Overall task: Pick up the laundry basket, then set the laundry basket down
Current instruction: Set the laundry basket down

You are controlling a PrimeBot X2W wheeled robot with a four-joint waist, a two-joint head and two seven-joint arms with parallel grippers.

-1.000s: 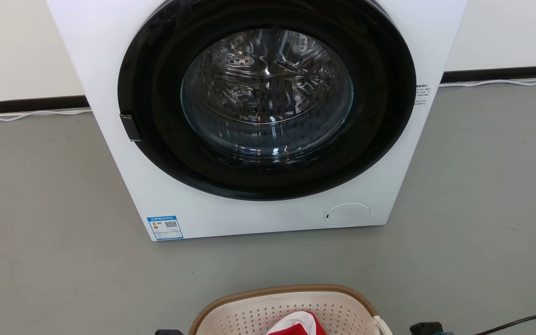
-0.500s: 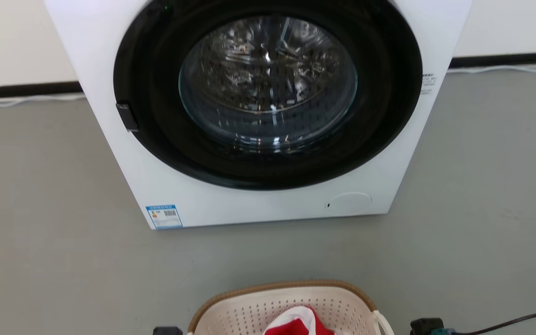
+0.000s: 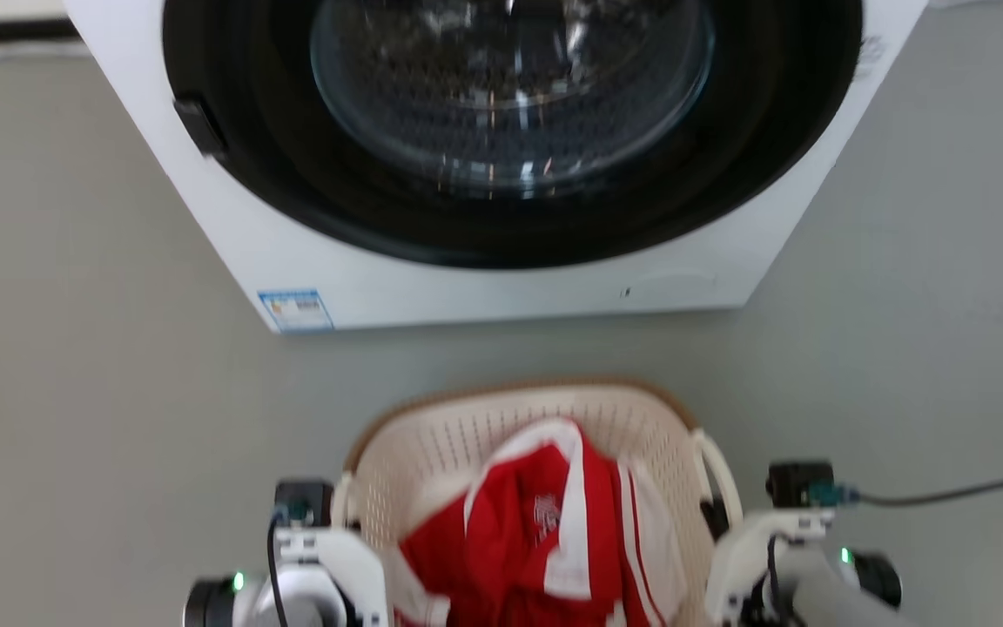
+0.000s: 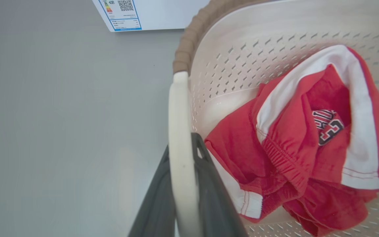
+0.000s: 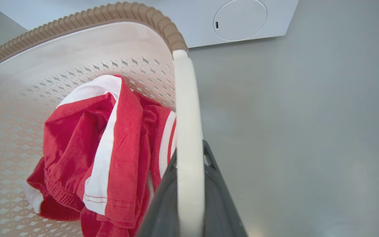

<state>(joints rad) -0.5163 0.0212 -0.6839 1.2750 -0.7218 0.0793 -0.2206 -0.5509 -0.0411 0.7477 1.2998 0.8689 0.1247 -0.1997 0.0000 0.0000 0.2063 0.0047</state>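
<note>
The laundry basket [image 3: 501, 394], cream and perforated with a brown rim, sits low in the head view in front of the washing machine. It holds a red and white garment [image 3: 545, 531]. My left gripper [image 4: 181, 144] is shut on the basket's left loop handle [image 4: 179, 108], one dark finger on each side of it. My right gripper [image 5: 189, 149] is shut the same way on the right loop handle [image 5: 186, 98]. In the head view both wrists flank the basket, at the left handle [image 3: 343, 501] and the right handle [image 3: 719, 475]. I cannot tell whether the basket touches the floor.
A white washing machine [image 3: 467, 292] with a round dark glass door [image 3: 510, 131] stands close beyond the basket. It has a blue label [image 3: 296, 310] at its lower left. Grey floor [image 3: 75, 392] spreads on both sides. A dark cable [image 3: 945, 495] runs off from my right wrist.
The head camera has dipped and moved closer, so the washer sits higher and larger. More of the basket, the garment and both wrists have come into view. Both grips hold.
</note>
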